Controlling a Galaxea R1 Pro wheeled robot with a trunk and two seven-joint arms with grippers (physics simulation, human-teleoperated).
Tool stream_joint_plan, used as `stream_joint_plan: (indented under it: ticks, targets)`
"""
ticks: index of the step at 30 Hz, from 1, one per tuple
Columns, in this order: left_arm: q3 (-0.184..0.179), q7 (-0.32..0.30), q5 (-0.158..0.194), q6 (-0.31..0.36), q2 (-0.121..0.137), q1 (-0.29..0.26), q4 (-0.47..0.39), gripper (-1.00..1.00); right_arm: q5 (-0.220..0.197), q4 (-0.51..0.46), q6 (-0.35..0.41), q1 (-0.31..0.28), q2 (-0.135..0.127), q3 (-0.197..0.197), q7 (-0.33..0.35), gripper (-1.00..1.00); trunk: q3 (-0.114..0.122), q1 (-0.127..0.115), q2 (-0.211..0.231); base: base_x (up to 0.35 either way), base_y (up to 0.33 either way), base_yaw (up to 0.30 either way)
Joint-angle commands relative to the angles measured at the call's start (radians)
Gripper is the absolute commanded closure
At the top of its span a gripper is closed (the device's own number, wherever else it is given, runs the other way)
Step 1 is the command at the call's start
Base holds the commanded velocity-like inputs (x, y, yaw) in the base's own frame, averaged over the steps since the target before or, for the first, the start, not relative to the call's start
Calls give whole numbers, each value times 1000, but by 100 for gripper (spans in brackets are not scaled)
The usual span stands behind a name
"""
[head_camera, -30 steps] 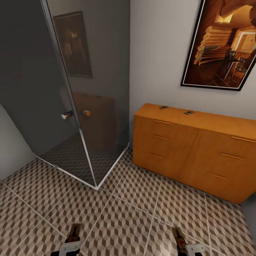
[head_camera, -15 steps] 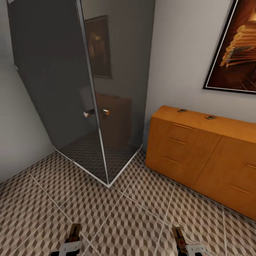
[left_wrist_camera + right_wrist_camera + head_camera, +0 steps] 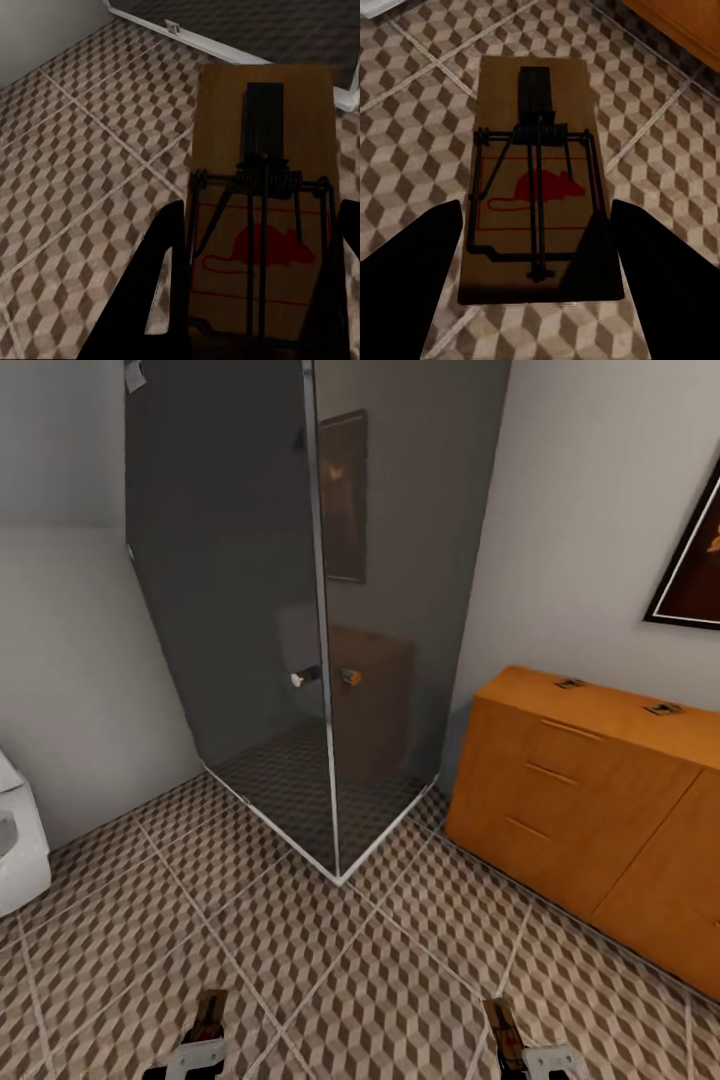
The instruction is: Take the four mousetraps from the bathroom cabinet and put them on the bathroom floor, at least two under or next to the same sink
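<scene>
While clamped lengthwise, both mousetraps (image 3: pixel 259 202) (image 3: pixel 538 180) point straight ahead.

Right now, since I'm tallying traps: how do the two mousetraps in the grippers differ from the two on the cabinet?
The held mousetraps, one in the left gripper and one in the right gripper, hang above the bathroom floor; the other two mousetraps lie flat on the cabinet top. The held ones show a red mouse print up close; the cabinet pair look too small to tell. All seem to be brown boards with dark wire.
</scene>
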Motion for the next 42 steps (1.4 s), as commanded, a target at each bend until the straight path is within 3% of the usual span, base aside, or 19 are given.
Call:
stream_joint_plan:
  ticks: [1, 42]
  targets:
    - [-8, 12, -4, -3, 0, -2, 4, 100, 7, 0, -2, 0, 0, 1, -4, 100, 0, 0, 0, 0, 0, 284]
    - [-8, 12, -4, 0, -1, -2, 4, 100, 7, 0, -1, 0, 0, -2, -6, 100, 8, 0, 0, 0, 0, 286]
